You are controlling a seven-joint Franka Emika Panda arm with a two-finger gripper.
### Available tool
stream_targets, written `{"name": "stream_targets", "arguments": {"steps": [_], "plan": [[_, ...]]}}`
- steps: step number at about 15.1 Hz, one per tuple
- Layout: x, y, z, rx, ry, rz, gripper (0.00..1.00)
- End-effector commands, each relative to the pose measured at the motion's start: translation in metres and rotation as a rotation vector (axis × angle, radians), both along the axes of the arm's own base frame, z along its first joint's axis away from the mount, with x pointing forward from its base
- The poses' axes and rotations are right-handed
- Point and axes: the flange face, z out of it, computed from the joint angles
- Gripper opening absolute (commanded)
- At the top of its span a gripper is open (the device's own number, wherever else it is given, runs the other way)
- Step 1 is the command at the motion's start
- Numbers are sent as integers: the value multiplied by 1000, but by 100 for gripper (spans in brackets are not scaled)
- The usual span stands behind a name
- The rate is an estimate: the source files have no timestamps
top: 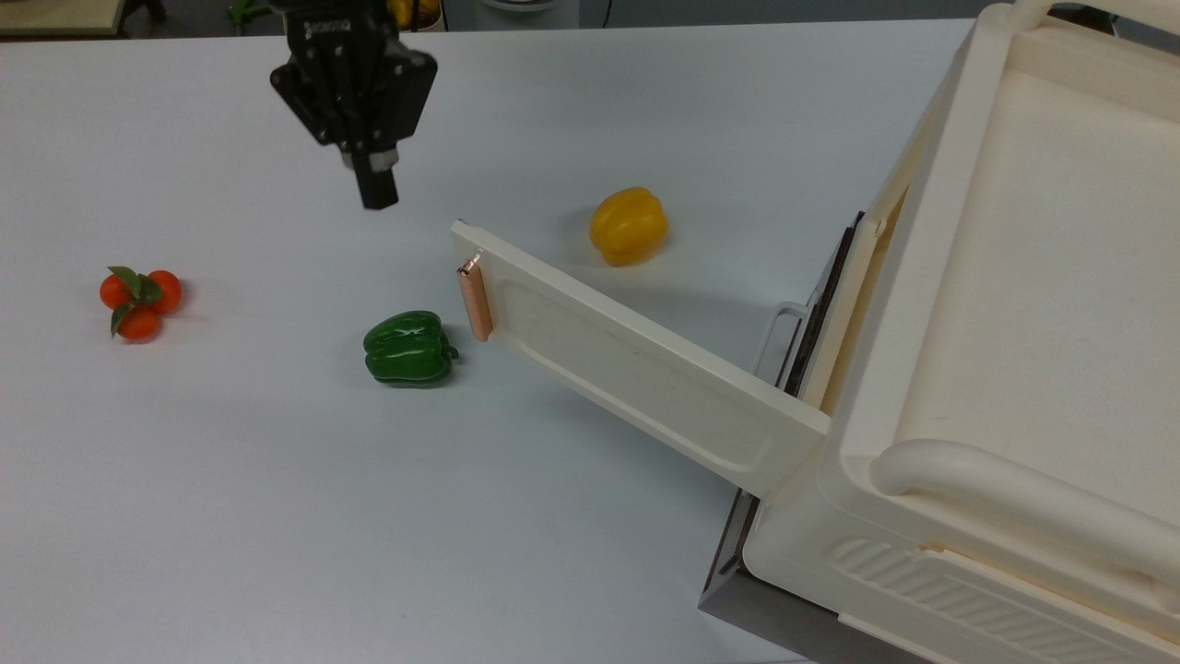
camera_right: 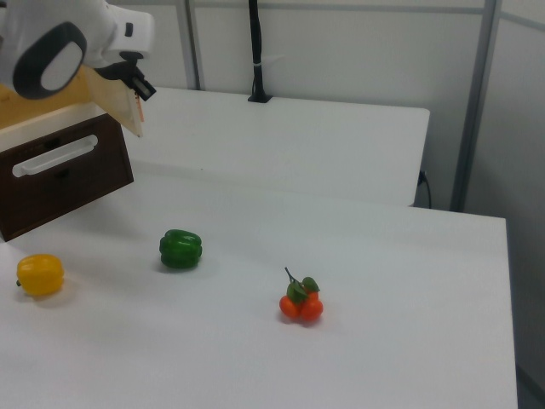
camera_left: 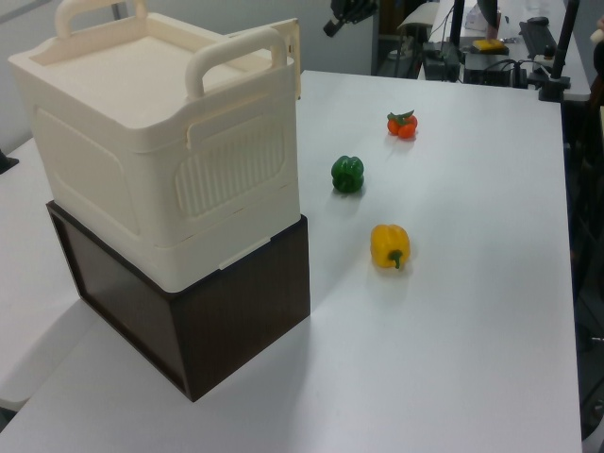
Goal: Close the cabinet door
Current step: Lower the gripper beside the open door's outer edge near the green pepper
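Note:
The cabinet point(top: 1014, 323) is a large cream box on a dark base at the top view's right. Its cabinet door point(top: 627, 360) stands wide open, reaching out to the top view's left over the table, with a copper bar handle point(top: 476, 300) at its free end. My gripper point(top: 376, 189) hangs above the table, up and to the left of that free end in the top view, apart from it. Its fingers look pressed together with nothing between them. In the right view my gripper point(camera_right: 140, 85) is close beside the door's end point(camera_right: 115, 102). The left view has my gripper point(camera_left: 340, 19) beyond the cabinet point(camera_left: 160, 142).
A green pepper point(top: 408, 348) lies just left of the door's handle in the top view, and a yellow pepper point(top: 629, 225) lies behind the door. A cluster of small orange fruits point(top: 140, 297) sits far left. A dark panel with a white wire handle point(top: 779, 337) sits under the cabinet.

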Motion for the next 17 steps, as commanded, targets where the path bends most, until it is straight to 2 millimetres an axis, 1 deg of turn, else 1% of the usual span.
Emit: {"name": "stream_targets", "arguments": {"steps": [1,4,7,9,10,13,15,17], "plan": [[25,-13,-4,81,-108,-96,0],[48,-17,-18,101,-171,-131,0],[62,-15,-29,124,-207,-162,0],[69,-11,-41,120,-231,-170,0],[70,-8,-45,121,-232,-168,0],[71,-3,-49,122,-224,-160,0],[71,8,-52,127,-214,-139,0],[66,16,-53,127,-199,-120,0]]}}
